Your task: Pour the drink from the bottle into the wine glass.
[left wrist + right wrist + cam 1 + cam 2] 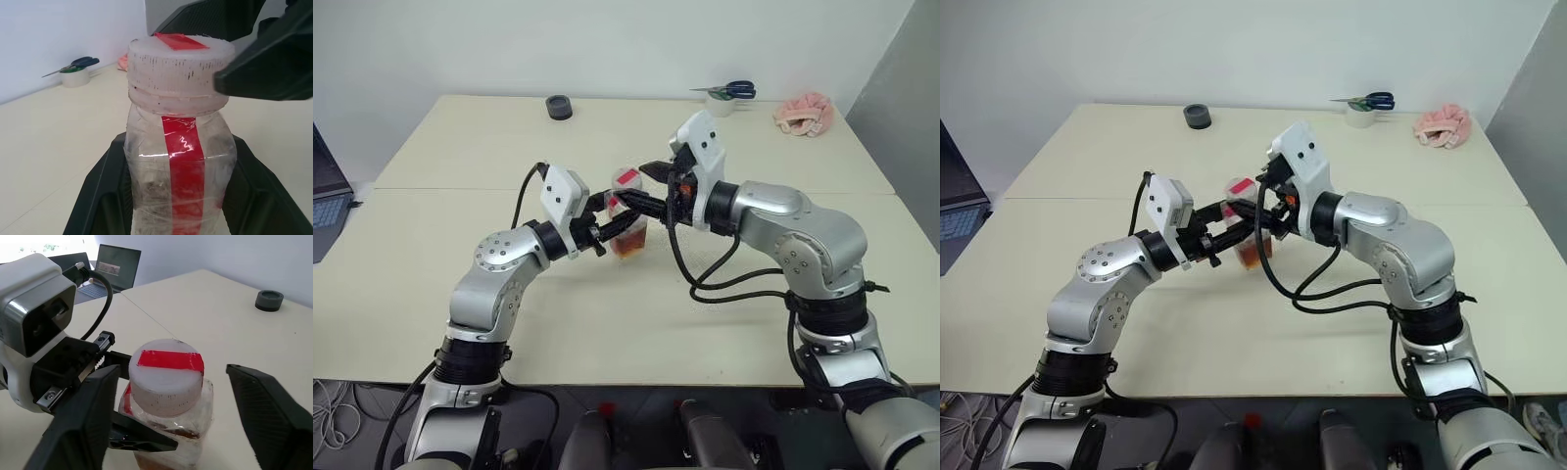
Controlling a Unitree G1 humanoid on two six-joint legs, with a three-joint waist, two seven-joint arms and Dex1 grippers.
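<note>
The bottle (628, 223) is a small clear plastic one with a red label strip, standing upright over the middle of the table. A little amber drink (628, 246) lies in its bottom. My left gripper (619, 225) is shut on the bottle's body, one finger on each side, as the left wrist view shows (178, 196). My right gripper (172, 369) is open and straddles the whitish, red-taped cap (166, 374), with a gap between each finger and the cap. The wine glass is out of view.
A black round object (559, 107) sits at the table's far edge. A tape roll with blue scissors (724, 96) and a pink cloth (803, 113) lie at the far right. A laptop (117, 267) stands off to my left.
</note>
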